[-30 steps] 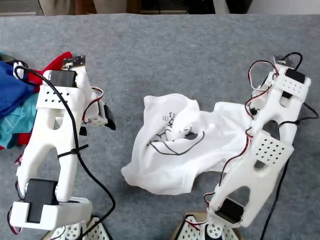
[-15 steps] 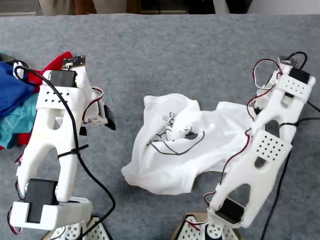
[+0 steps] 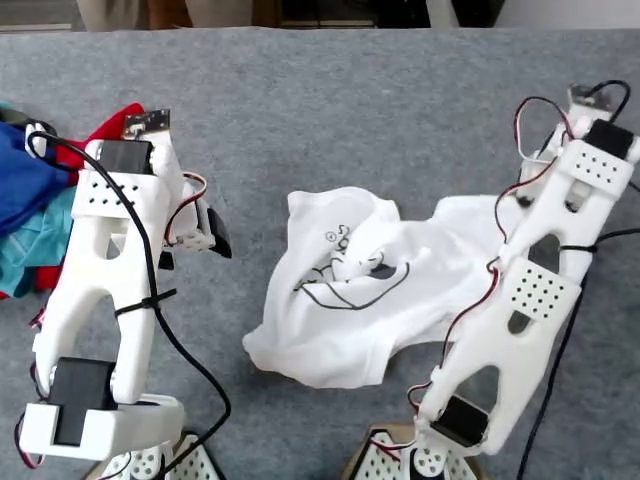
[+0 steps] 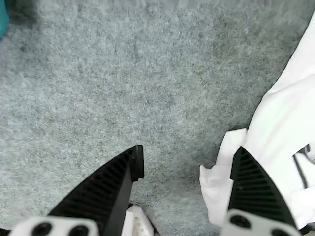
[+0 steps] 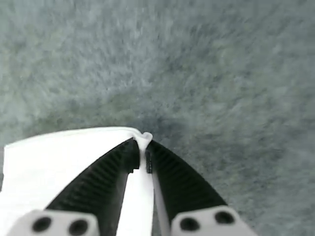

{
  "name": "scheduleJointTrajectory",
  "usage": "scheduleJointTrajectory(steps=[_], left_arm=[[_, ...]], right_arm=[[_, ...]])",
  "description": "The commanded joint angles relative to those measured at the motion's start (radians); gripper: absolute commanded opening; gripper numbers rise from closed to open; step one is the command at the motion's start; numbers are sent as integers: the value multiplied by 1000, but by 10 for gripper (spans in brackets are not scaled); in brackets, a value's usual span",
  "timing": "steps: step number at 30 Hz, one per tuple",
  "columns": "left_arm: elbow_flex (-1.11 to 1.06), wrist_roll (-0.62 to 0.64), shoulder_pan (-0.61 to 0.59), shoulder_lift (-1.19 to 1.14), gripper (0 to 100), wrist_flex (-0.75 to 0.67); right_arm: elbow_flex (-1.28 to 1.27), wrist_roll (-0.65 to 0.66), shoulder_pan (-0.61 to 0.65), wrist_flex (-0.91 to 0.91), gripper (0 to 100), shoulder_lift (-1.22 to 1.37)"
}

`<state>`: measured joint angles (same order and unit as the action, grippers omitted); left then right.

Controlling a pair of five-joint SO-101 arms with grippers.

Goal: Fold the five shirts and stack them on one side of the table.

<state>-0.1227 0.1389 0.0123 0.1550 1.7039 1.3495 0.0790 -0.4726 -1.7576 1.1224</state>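
- Landmark: the crumpled white cotton shirt with a black line drawing [image 3: 350, 290] lies unfolded in a heap on the grey felt table cover [image 3: 350, 110]; every place below is given from this white shirt
- Right gripper [image 5: 143, 147]: at the white shirt's edge on the right arm's side, its 2 black ribbed fingers [image 5: 177, 182] closed on a small peak of white fabric, gripped only at their very tips
- Left gripper [image 4: 189, 150]: just beside the white shirt's opposite edge, above bare cover, fingers spread wide and holding nothing; a loose white corner lies beside 1 finger [image 4: 251, 182]
- Pile of blue, teal and red shirts [image 3: 35, 205]: well apart from the white shirt, beyond the left arm, not yet folded
- Judged risk 1: the pinch is shallow, so a pull away from the white shirt may let the fabric slip free of the tips
- Judged risk 2: with only 1 edge held and nothing anchoring the other, a pull would likely drag the whole heap across the cover instead of spreading it flat
- Judged risk 3: the white shirt is bunched over itself, so hidden creases may be pressed in and a later fold come out crooked
- Judged risk 4: the left gripper, closing where it is, may catch bare cover or only a thin corner
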Motion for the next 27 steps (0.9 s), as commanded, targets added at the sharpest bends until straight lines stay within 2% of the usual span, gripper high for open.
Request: scheduleJointTrajectory(steps=[1, 6, 10, 15, 19, 27], left_arm=[[89, 55, 28, 27, 290, -9], [163, 138, 112, 24, 290, -74], [164, 226, 222, -1, 290, -212], [256, 344, 351, -176, 290, -334], [486, 362, 416, -394, 290, -316], [1091, 362, 542, -891, 287, -130]], right_arm=[[105, 8, -64, -17, 11, -8], [318, 12, -213, -17, 12, -7], [302, 57, -306, 9, 11, -36], [312, 115, -401, 3, 11, -8], [312, 226, -486, -25, 9, -4], [303, 431, -659, -25, 9, -2]])
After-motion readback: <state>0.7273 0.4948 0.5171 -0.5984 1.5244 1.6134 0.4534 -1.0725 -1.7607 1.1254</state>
